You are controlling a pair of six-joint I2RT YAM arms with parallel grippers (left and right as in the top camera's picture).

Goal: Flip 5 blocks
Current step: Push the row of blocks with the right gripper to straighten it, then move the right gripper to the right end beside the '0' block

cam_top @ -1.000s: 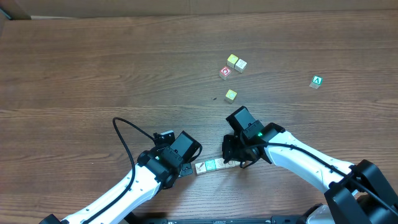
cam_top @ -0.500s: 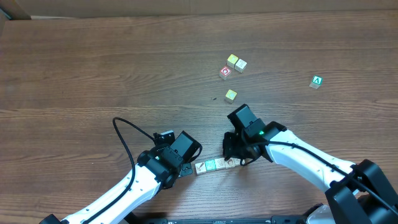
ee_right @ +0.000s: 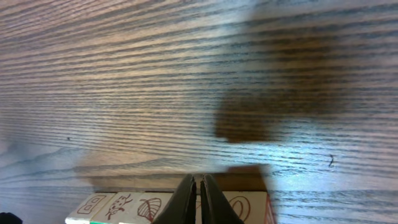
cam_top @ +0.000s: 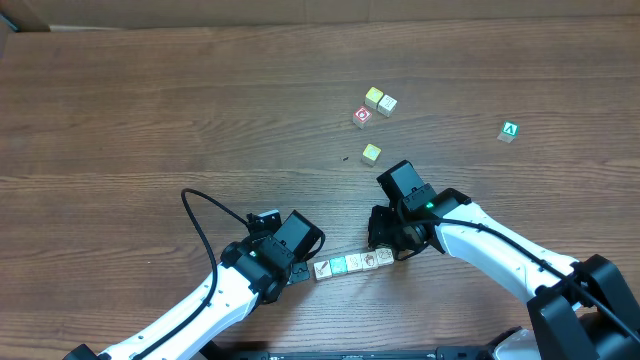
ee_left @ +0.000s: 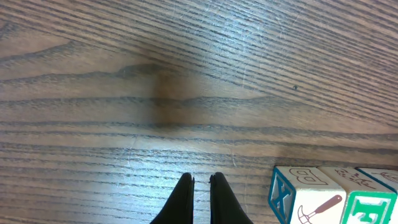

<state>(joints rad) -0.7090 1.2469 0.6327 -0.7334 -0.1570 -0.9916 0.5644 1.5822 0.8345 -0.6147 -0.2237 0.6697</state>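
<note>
Shut and empty: left gripper (ee_left: 200,180), right gripper (ee_right: 200,180). Blocks (ee_right: 146,208) in crosswise row right beneath right jaws; off rightward of left.

The surface (cam_top: 150,100) is brown with dark grain. The blocks (cam_top: 352,263) show pale faces with brown drawings, one teal. One cube (cam_top: 510,130) is green with a white A.

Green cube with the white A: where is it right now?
In the overhead view, the green cube sits alone at the far right, well to the right of the pair of yellow-topped cubes.
</note>
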